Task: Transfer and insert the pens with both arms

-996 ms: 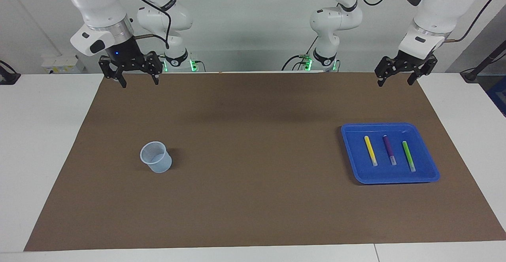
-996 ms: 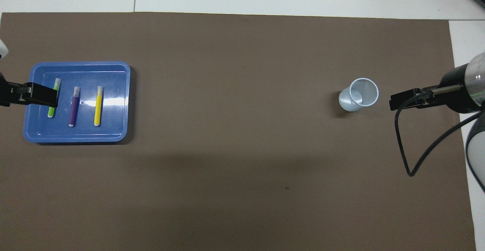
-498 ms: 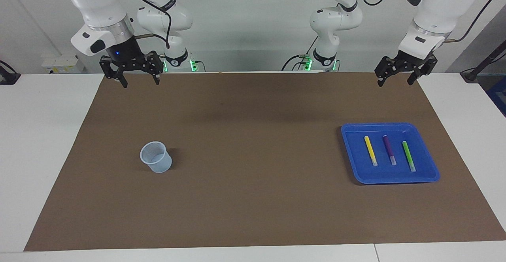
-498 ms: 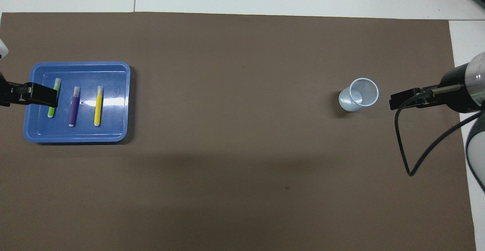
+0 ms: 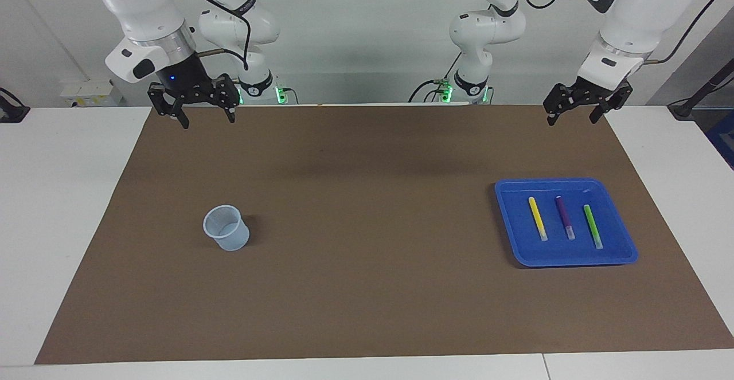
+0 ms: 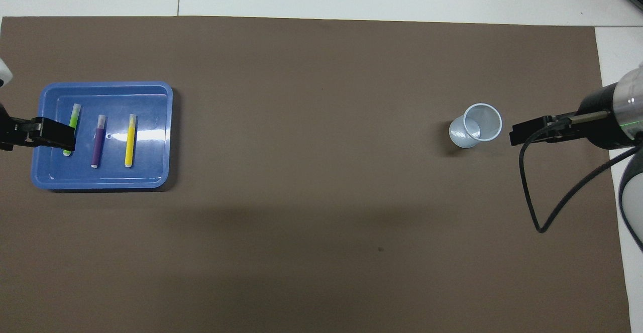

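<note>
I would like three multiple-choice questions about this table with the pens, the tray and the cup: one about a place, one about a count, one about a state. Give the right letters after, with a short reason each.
1. Where do the pens lie?
A. in the cup
B. in the tray
C. on the brown mat

2. How many pens are there?
A. two
B. three
C. four

3. What state is the cup in?
A. upright and empty
B. tipped on its side
C. upright with a pen in it

Answers:
1 B: the yellow pen, purple pen and green pen all lie side by side in the blue tray, toward the left arm's end of the table.
2 B: one yellow, one purple, one green, and no others show.
3 A: the cup stands on the mat with its mouth up and nothing inside.
</note>
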### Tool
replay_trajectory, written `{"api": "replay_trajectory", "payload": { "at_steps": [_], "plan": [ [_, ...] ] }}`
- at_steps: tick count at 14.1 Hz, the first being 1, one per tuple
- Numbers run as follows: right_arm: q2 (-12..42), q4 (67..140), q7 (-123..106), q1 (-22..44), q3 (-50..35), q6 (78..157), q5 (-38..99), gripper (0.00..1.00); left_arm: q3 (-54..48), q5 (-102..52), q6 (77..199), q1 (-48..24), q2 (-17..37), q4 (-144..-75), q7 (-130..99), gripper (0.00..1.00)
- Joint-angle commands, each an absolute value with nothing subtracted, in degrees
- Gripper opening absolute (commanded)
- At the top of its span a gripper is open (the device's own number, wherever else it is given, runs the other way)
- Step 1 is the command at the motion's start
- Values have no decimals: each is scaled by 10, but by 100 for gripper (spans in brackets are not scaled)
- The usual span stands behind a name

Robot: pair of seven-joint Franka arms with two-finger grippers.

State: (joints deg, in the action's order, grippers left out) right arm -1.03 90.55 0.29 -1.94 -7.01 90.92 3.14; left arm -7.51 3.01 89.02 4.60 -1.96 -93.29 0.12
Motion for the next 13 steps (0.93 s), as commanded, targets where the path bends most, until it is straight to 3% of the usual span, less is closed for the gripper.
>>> {"api": "replay_trajectory", "payload": {
  "at_steps": [1,13],
  "plan": [
    [-14,914,9,-23,-71,920,41,100,-74,23,915,59,-54,-983,12,100],
    [-18,932,46,-22,-73,944,70,100,-75,23,954,59,-66,-1014,18,100]
  ]
}}
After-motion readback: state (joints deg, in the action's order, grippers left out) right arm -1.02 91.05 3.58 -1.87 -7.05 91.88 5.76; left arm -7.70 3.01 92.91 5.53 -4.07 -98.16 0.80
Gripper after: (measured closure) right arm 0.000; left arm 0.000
